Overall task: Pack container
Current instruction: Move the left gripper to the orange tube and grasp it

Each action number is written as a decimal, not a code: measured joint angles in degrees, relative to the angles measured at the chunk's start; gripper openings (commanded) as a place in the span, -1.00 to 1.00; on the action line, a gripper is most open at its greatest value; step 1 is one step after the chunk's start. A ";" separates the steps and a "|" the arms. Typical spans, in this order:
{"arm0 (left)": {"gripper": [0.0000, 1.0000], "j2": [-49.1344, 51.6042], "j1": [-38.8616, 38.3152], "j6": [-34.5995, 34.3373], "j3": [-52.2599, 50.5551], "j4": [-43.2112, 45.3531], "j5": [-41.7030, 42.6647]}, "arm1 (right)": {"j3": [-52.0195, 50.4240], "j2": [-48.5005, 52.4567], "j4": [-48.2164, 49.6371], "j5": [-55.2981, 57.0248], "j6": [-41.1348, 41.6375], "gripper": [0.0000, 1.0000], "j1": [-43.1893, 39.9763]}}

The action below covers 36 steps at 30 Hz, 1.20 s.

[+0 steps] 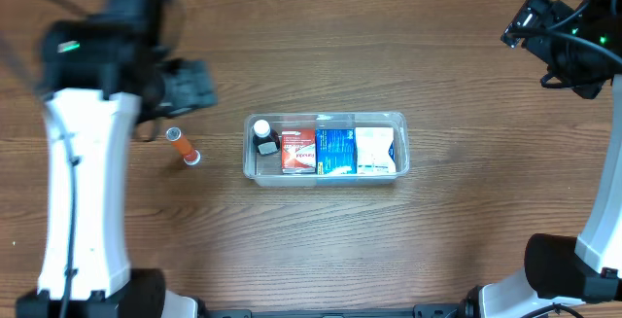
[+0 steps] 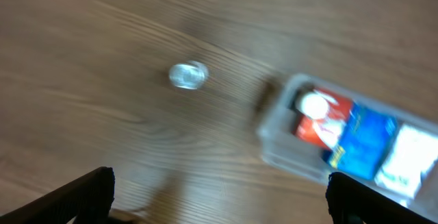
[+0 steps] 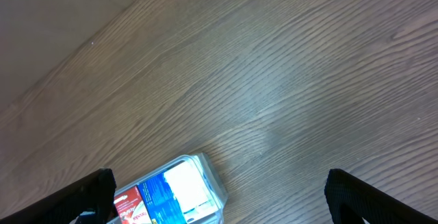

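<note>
The clear container (image 1: pixel 325 116) sits mid-table. It holds a small black bottle with a white cap (image 1: pixel 263 138), a red box (image 1: pixel 298 151), a blue box (image 1: pixel 336 151) and a white box (image 1: pixel 375 150). An orange bottle with a white cap (image 1: pixel 183 146) stands on the table to its left. My left gripper (image 1: pixel 192 87) hovers well above and behind that bottle, open and empty. The blurred left wrist view shows the bottle's cap (image 2: pixel 188 75) and the container (image 2: pixel 275 140) ahead of the jaws (image 2: pixel 219 196). My right gripper (image 1: pixel 527 21) is open and empty at the far right, and its wrist view (image 3: pixel 219 196) shows the container's end (image 3: pixel 217 186).
The wooden table (image 1: pixel 466 230) carries nothing else. The table's far edge shows at the top left of the right wrist view (image 3: pixel 75 42). Both arm bases stand at the near edge.
</note>
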 measured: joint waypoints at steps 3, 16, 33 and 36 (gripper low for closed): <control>1.00 -2.80 6.25 1.55 -4.22 -0.04 -0.52 | 0.00 0.00 0.00 -0.02 -0.02 1.00 0.00; 0.96 -1.90 9.18 8.70 -39.36 29.33 1.75 | 0.00 0.00 -0.02 -0.02 0.00 1.00 0.00; -0.63 5.29 9.18 10.56 -42.01 39.08 6.25 | 0.00 0.00 -0.04 0.00 0.02 1.00 0.00; -0.85 5.27 9.18 10.36 -42.01 39.15 6.27 | 0.00 0.00 -0.02 -0.02 0.02 1.00 0.00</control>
